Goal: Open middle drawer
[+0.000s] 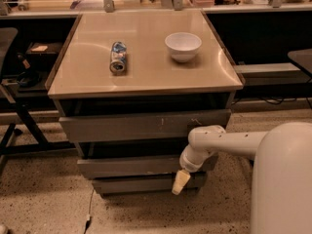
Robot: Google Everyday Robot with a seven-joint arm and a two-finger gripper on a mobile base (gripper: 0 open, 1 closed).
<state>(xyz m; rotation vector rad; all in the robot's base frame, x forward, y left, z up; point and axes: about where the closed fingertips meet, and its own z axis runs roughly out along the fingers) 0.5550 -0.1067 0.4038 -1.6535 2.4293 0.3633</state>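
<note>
**Arm at the cabinet front, its tip low by the drawers**

A good deal is hidden here. The white arm (229,143) reaches in from the right of the cabinet (146,84), and its wrist covers the right end of the middle drawer (131,166), so that corner of the front cannot be seen. The gripper (180,182) shows only as one pale cream tip pointing down and left. It sits in front of the cabinet, just under the lower edge of the middle drawer and over the bottom drawer front (141,184). It is wide open, but I cannot tell whether it touches either front. The robot's bulky white body (282,179) fills the lower right and is cut off by the edge. Behind the cabinet, the things on the back shelf are cut off at the top and too blurred to name.

The middle drawer is the second of three grey fronts on the cabinet, below the top drawer front (146,126), which carries pale scratches. It is wide, plain and flat, with no handle, and a dark gap lies above it. Its inside is not visible.

On the cabinet's top, a can (117,57) lies on its side left of centre, with a white bowl (183,46) upright to its right, well apart.
</note>
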